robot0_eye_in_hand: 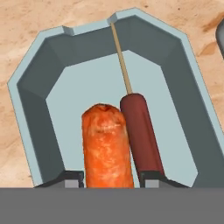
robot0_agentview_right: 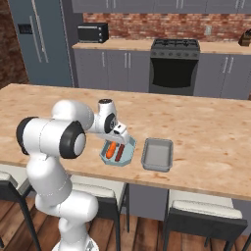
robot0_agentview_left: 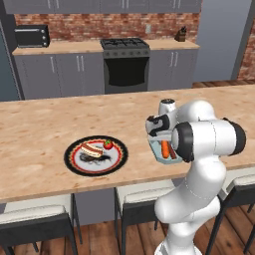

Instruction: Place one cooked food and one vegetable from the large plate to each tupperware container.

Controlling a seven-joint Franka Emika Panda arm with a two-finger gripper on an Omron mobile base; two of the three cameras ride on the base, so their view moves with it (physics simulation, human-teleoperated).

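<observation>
On the left we've got the large plate (robot0_agentview_left: 74, 158) holding a hot dog and a tomato, then the gripper (robot0_eye_in_hand: 105, 179) hanging narrow around the carrot (robot0_eye_in_hand: 106, 144) in 1 tupperware container (robot0_agentview_right: 128, 156), the other tupperware container (robot0_agentview_right: 158, 155) just right

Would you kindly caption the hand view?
Gripper over tupperware container holding a carrot and a skewered sausage.

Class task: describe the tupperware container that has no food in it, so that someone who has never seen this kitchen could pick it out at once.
Start at the long pale wooden counter, near its front edge. A small shallow grey rectangular tray and a pale blue eight-sided one lie side by side there. The one meant is bare inside; its neighbour holds an orange carrot and a dark red sausage on a stick.
</observation>
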